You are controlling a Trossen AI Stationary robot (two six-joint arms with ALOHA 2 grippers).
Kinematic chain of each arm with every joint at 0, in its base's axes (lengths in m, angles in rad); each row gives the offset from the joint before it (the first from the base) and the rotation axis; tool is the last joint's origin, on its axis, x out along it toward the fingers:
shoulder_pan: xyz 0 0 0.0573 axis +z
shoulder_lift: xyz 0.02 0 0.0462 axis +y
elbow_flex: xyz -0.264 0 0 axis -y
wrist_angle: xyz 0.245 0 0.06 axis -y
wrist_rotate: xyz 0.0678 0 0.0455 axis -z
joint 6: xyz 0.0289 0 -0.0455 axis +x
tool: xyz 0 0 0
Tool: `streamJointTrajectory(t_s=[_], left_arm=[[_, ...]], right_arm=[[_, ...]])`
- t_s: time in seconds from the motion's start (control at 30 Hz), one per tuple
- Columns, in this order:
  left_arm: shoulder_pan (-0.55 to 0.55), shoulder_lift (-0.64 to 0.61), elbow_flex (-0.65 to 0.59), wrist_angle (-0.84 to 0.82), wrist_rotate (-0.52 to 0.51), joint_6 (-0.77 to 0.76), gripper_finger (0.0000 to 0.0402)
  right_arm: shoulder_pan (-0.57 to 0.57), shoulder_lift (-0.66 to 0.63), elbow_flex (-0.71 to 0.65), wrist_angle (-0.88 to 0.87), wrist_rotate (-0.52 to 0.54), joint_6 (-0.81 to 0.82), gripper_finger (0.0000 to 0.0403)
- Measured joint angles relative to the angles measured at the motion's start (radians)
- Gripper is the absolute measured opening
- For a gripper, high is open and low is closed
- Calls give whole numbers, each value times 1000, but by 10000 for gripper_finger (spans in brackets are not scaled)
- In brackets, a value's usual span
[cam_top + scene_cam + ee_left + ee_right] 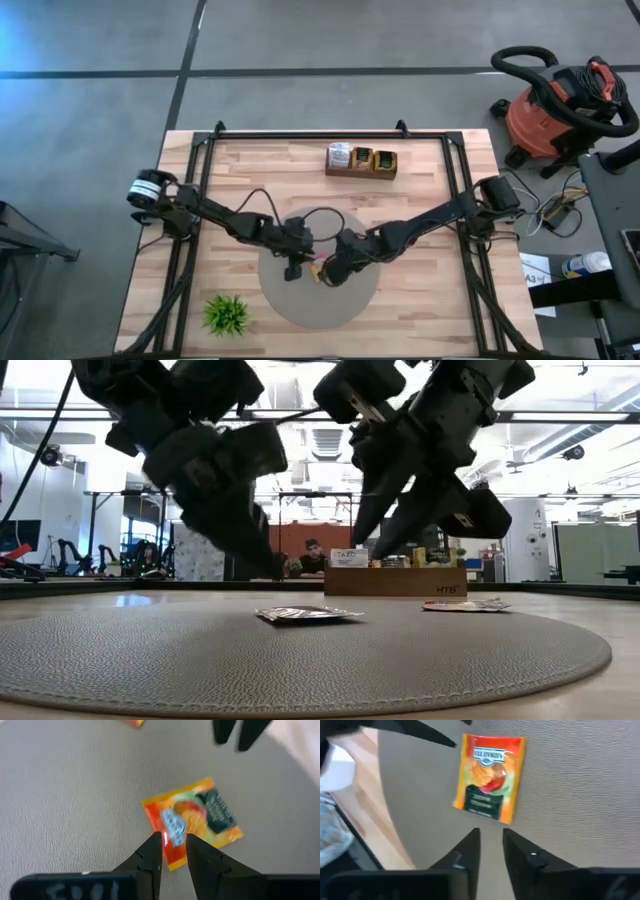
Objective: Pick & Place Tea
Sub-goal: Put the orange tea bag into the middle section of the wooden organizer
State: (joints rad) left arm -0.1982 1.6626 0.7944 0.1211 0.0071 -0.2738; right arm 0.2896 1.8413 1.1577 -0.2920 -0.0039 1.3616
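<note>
An orange tea sachet (200, 815) (490, 777) lies flat on the round grey mat (300, 305), between my two grippers (317, 266). In the low view it is the flat packet (305, 614). My left gripper (173, 847) hangs just above its near edge, fingers a narrow gap apart, with nothing between them. My right gripper (491, 842) hovers beside the sachet from the other side, slightly open and empty. A second sachet (465, 605) rests flat on the mat farther right; its edge (134, 722) shows in the left wrist view.
A wooden box (360, 160) holding more tea packets stands at the table's far edge. A small green plant (227, 314) sits at the near left. A black frame (195, 200) runs along the table's sides. A vacuum cleaner (555, 100) is on the floor beyond.
</note>
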Motion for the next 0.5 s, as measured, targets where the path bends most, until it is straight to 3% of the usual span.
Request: streamJointTrajectory(t_s=[0.27,0.5], left_arm=[[0,53,-6,0,4,30,83],[0,56,-10,1,5,2,83]], right_arm=[[25,59,0,51,8,183,178],[25,89,1,104,6,234,207]])
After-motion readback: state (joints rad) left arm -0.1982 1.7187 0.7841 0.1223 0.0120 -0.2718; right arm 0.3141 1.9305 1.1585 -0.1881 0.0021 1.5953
